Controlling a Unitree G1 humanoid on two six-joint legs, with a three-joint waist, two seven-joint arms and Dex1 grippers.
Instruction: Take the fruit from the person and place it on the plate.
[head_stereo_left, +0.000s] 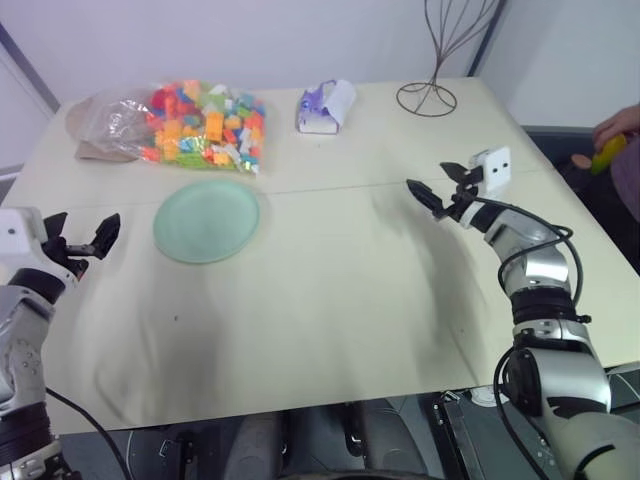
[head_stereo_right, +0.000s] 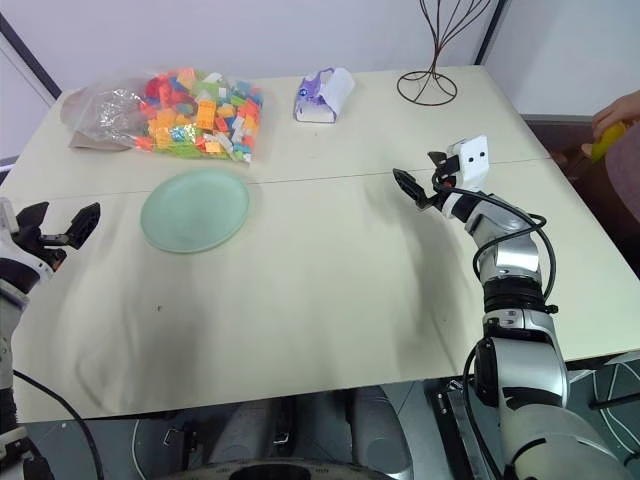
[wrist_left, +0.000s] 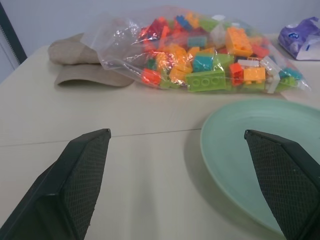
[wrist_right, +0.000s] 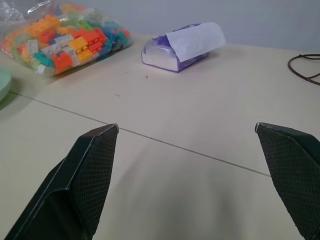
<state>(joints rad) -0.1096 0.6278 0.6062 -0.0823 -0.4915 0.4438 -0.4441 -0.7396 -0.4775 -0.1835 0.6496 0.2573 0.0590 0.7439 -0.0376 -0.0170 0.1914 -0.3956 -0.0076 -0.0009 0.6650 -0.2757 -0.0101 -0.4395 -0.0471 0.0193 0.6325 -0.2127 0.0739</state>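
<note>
At the far right edge, beyond the table, the person's hand (head_stereo_left: 618, 124) holds the yellow-green fruit (head_stereo_left: 608, 153). The pale mint-green plate (head_stereo_left: 206, 220) lies flat and bare on the left half of the table, also seen as the plate (wrist_left: 260, 150) in the left wrist view. My right gripper (head_stereo_left: 432, 178) hovers open over the table's right side, well short of the fruit, with nothing between its fingers (wrist_right: 90, 175). My left gripper (head_stereo_left: 82, 232) stands open at the table's left edge, just left of the plate, holding nothing.
A clear bag of coloured toy blocks (head_stereo_left: 205, 125) lies behind the plate on a tan cloth (wrist_left: 80, 67). A purple tissue pack (head_stereo_left: 325, 106) sits at the back middle, and a wire stand (head_stereo_left: 428, 98) at the back right. A seam crosses the table (head_stereo_left: 330, 300).
</note>
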